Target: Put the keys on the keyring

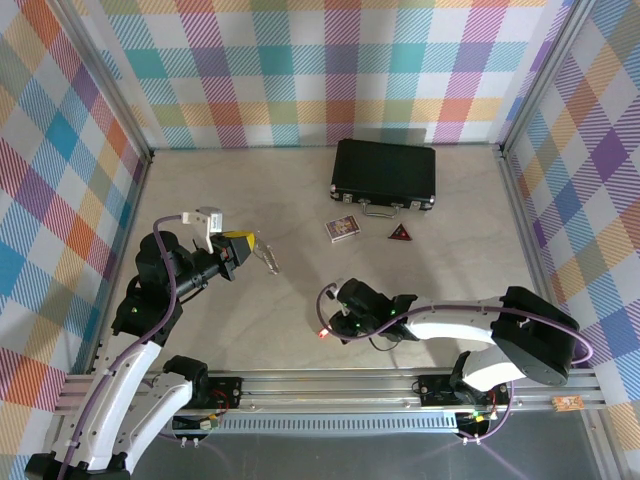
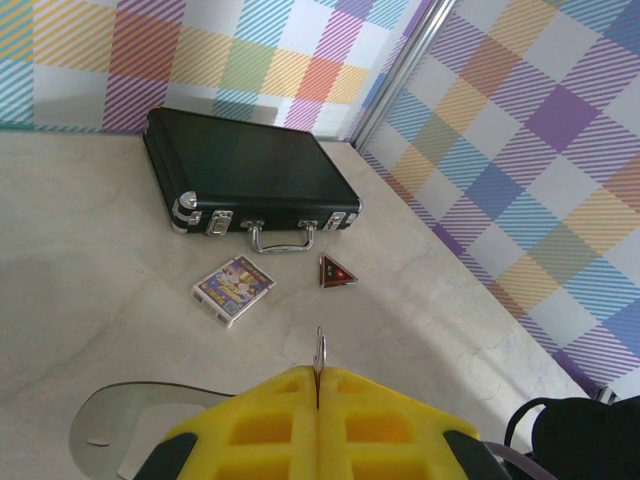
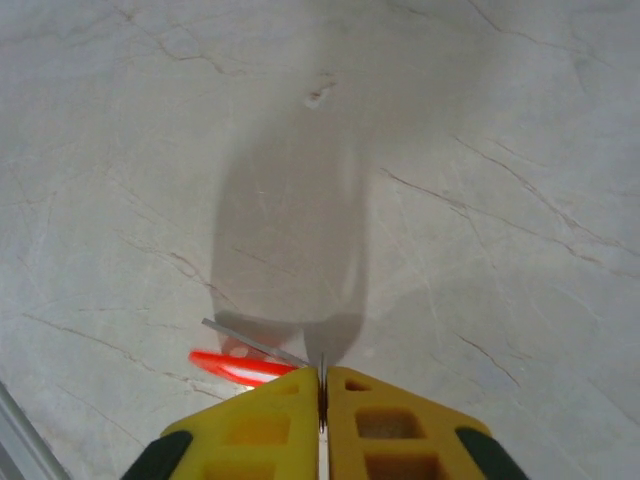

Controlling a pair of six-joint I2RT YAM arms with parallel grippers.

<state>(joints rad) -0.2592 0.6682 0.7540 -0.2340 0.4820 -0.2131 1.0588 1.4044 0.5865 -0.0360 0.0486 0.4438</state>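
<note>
**A:** What is shown from above?

**B:** The keyring (image 1: 266, 257) is held clear of the tabletop (image 1: 250, 190) by the left end effector (image 1: 238, 250), left of centre. The key (image 1: 322, 333), known by its red head, is seen at the tip of the right end effector (image 1: 330, 325), low and nearer the front edge. Key and keyring are well apart.

**A:** And from the left wrist?

**B:** The yellow fingers (image 2: 270, 420) are pressed together. A thin edge of the keyring (image 2: 320, 348) is seen rising from the seam between them, so the loop is clamped. The black case (image 2: 250, 165), the card box (image 2: 233, 288) and the dark triangular piece (image 2: 336, 271) lie beyond it on the tabletop.

**A:** And from the right wrist?

**B:** The jaws are narrow, almost touching. The silver part of the key (image 3: 255, 343) runs into the seam, and the red head juts out to the left. Whether the key is pinched by its metal part, and how firmly, cannot be told. Bare tabletop (image 3: 450, 200) lies beneath.

**A:** How far along is the task judged to be?

**B:** One pick-up seems to be done, with the loop in one end effector; a key is at the tip of the other, though whether it is held yet cannot be told. Nothing has been threaded yet. The two must be brought together, the hole in the key lined up with the loop's opening, and the key slid on. Only one key can be made out.
</note>
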